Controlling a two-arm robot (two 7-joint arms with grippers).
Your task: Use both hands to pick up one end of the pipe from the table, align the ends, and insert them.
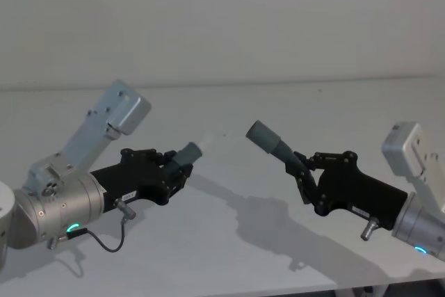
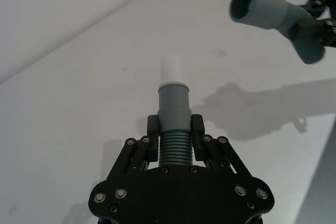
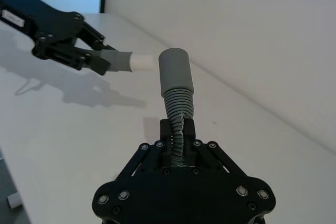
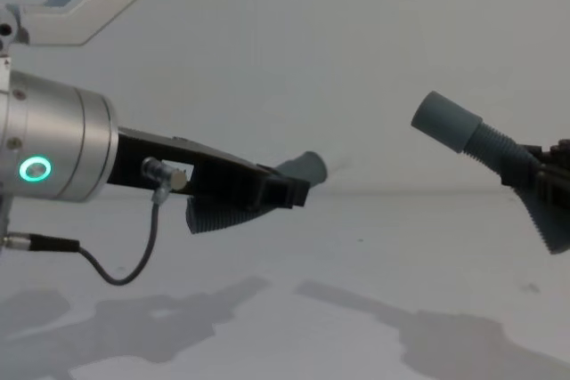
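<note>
the white-tipped hose piece (image 2: 173,103) is clamped by its ribs in the left gripper (image 1: 175,164), and the socket piece (image 1: 267,137) in the right gripper (image 1: 304,166). both are held above the table (image 1: 229,255), their ends facing each other but apart.

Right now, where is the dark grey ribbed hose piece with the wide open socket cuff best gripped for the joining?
On its ribbed section just behind the smooth cuff, coming from the rear end, as the right gripper holds it. That leaves the open mouth free for the white-tipped piece in the left gripper.
</note>
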